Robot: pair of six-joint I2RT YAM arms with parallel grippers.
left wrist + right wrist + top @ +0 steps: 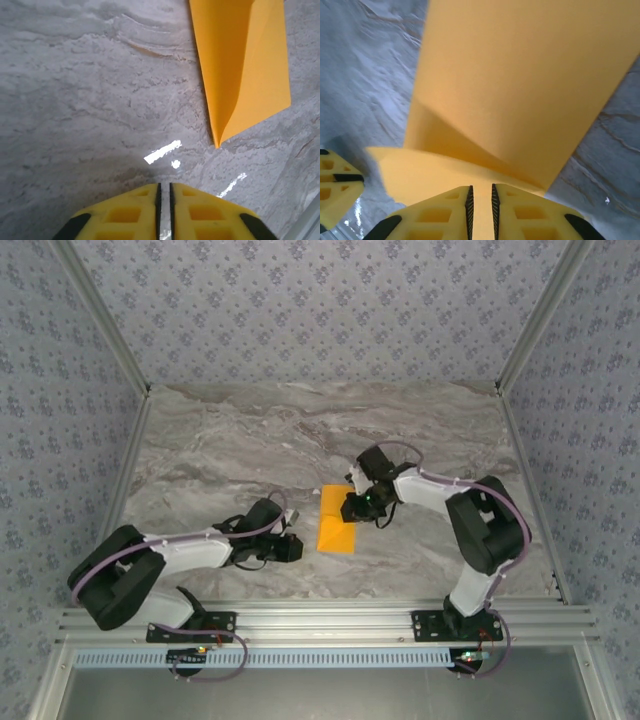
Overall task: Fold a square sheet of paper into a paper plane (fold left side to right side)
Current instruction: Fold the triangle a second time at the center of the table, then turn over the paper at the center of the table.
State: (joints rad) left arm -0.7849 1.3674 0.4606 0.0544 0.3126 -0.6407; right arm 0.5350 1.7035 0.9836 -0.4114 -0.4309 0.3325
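The marble table point(250, 440) carries a folded orange sheet of paper point(336, 521) near its front middle. From above, the right gripper point(360, 506) sits at the paper's right edge, and the left gripper point(297, 548) lies just left of the paper, not touching it. The right wrist camera adds that a raised flap runs into the narrow slit between that gripper's fingers, not pinched. The left wrist camera shows its fingers almost together, holding nothing, with the paper's corner ahead.
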